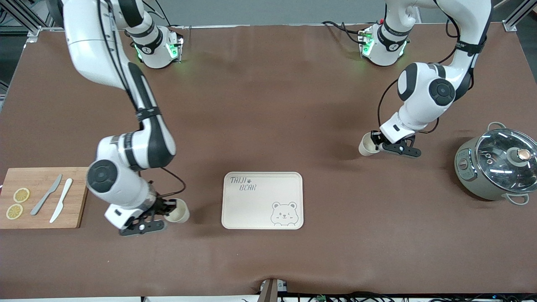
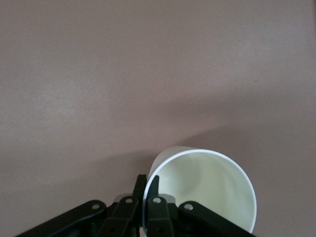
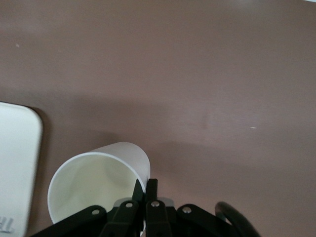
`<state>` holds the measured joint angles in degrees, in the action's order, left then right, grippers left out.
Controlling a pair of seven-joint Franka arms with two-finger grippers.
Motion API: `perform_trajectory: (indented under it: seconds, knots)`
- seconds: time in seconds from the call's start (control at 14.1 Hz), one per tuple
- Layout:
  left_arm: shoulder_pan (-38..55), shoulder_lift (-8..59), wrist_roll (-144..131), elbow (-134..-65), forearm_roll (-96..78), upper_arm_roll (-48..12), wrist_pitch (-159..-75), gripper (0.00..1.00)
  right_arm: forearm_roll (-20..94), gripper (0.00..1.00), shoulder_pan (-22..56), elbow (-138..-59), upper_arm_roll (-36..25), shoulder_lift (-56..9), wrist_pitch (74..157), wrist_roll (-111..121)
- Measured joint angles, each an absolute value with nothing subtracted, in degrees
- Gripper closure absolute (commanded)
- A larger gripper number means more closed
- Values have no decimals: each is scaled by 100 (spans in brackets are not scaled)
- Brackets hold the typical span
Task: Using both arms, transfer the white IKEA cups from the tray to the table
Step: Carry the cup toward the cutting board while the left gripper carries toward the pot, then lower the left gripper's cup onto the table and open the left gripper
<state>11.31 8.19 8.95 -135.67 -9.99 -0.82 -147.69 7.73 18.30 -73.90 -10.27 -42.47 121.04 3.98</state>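
The left gripper (image 1: 381, 144) pinches one white cup (image 1: 368, 144) by its rim, over the counter's (image 1: 268, 105) middle. The right gripper (image 1: 168, 208) pinches the other cup (image 1: 178, 211) near the tray (image 1: 262, 200).

Open cloth between my pincers and the tray

My right gripper (image 1: 168, 208) has bare table toward the bear tray (image 1: 262, 200); the cutting board (image 1: 42, 197) flanks it. The lidded pot (image 1: 497, 163) flanks my left gripper (image 1: 379, 141).
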Motion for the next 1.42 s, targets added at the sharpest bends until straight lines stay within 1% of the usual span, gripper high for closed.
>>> perform_trajectory:
  seconds: [0.35, 0.57, 0.64, 0.71, 1.28, 1.42]
  knots:
    - [1098, 1441, 1046, -13589, -1009, -86, -15653, 100, 780, 100, 1088, -7431, -1023, -4241, 11966, 1742]
    - [1097, 1579, 1057, -13572, -1009, -91, -15812, 100, 999, 100, 625, -7463, -1017, -4258, 11956, 2570]
    - [1097, 1581, 1057, -13563, -1009, -95, -15812, 79, 1049, 100, 519, -7471, -1013, -4273, 11949, 2757]
    - [1097, 1581, 1059, -13559, -1009, -98, -15812, 1, 1081, 100, 433, -7477, -1012, -4294, 11943, 2897]
    - [1097, 1547, 1091, -13499, -1010, -111, -15817, 0, 1148, 100, 295, -7499, -1007, -4644, 11933, 3208]
    - [1096, 1397, 1091, -13476, -1019, -111, -15587, 0, 1151, 100, 283, -7499, -1007, -4704, 11933, 3208]
